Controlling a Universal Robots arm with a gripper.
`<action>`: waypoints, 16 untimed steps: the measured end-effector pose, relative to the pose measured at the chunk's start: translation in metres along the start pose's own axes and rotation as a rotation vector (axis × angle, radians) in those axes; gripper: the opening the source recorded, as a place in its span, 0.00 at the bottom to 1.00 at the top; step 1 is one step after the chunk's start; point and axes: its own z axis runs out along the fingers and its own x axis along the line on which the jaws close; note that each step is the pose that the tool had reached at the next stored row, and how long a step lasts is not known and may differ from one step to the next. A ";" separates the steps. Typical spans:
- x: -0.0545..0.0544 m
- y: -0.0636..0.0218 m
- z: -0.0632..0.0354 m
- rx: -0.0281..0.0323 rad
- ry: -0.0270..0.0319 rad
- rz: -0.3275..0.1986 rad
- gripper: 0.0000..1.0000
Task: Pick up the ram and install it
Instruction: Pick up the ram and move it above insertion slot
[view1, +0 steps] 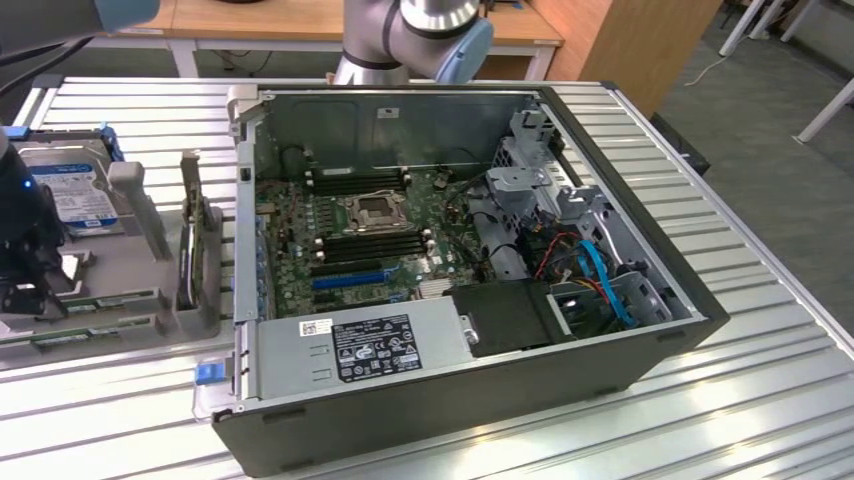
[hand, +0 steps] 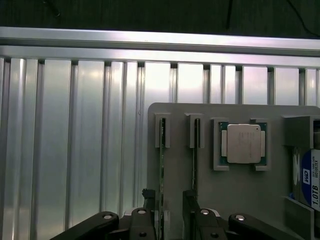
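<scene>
Claw (hand: 168, 212) open, ram (hand: 161, 160) btwn fingers (hand: 146, 212), edge-up in holder (hand: 240, 192) slot.

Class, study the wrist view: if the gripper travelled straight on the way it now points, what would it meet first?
Most likely the ram, standing on edge in the gray holder, in line with the gap between the open jaws of the gripper. How far off it lies is unclear.

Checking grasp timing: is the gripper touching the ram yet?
Cannot tell. Wrist view: the open gripper straddles the ram, with a clear gap on one side, but the other side sits too close to judge.
</scene>
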 end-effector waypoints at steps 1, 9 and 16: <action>0.001 0.0000 0.0000 0.0000 0.0000 0.000 0.36; 0.001 0.0001 0.0003 -0.0001 0.0000 0.000 0.36; 0.001 -0.0002 0.0058 0.0000 0.0000 0.000 0.36</action>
